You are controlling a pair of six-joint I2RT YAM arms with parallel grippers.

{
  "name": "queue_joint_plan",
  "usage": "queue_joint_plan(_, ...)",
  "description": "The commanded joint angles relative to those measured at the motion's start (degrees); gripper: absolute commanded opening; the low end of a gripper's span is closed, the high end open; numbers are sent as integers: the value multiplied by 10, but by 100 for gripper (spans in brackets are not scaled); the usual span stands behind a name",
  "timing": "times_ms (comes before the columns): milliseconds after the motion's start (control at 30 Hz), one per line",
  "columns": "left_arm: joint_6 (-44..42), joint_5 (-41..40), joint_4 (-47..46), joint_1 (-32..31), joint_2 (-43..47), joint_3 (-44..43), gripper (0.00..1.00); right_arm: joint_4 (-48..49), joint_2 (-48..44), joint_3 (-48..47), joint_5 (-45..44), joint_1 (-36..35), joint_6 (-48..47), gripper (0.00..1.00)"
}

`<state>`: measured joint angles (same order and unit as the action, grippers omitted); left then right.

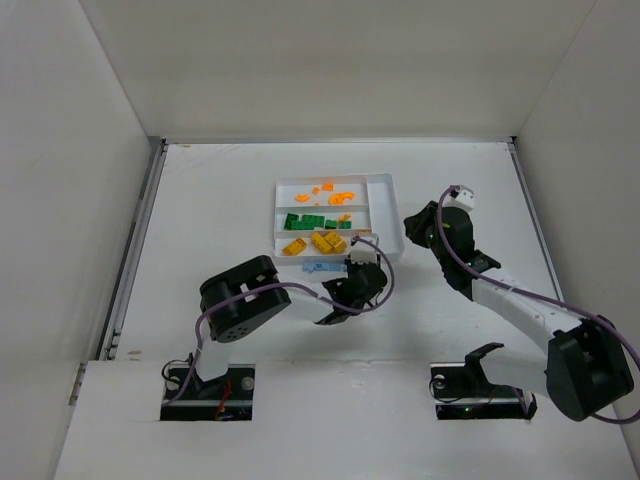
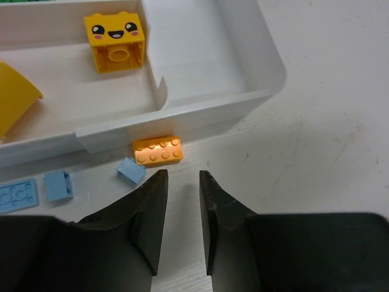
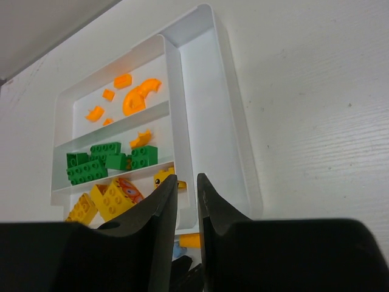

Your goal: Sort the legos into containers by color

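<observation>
The white tray (image 1: pixel 385 214) holds orange legos (image 3: pixel 140 96) in its far section, green legos (image 3: pixel 109 159) plus one orange piece (image 3: pixel 141 139) in the middle one, and yellow legos (image 3: pixel 112 198) in the near one. Its crosswise section (image 3: pixel 209 121) is bare. An orange brick (image 2: pixel 158 150) and light blue legos (image 2: pixel 130 170) lie on the table against the tray's near wall. My left gripper (image 2: pixel 182 176) hovers just short of them, jaws narrowly apart and empty. My right gripper (image 3: pixel 187 179) hangs over the tray's right end, jaws drawn almost together with nothing between them.
A yellow smiley-face brick (image 2: pixel 115 41) sits by the divider in the near section. White walls enclose the table on three sides. The right arm (image 1: pixel 500 295) stretches across the right half of the table. The left arm (image 1: pixel 240 300) bends low in front of the tray.
</observation>
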<state>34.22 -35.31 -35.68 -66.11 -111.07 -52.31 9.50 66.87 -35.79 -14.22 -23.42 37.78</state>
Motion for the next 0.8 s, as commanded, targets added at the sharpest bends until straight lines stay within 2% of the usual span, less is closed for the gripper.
queue_joint_plan(0,7,-22,-21,13,1,0,24,35,-7,0,11,-2,6,26)
queue_joint_plan(400,5,-37,-16,33,10,25,26,36,3,-3,13,-2,5,26)
queue_joint_plan(667,-4,-17,-25,14,0,11,47,36,6,-6,13,-2,3,27)
queue_joint_plan(767,-7,-16,-16,8,-10,-5,50,36,5,-6,13,-2,3,27)
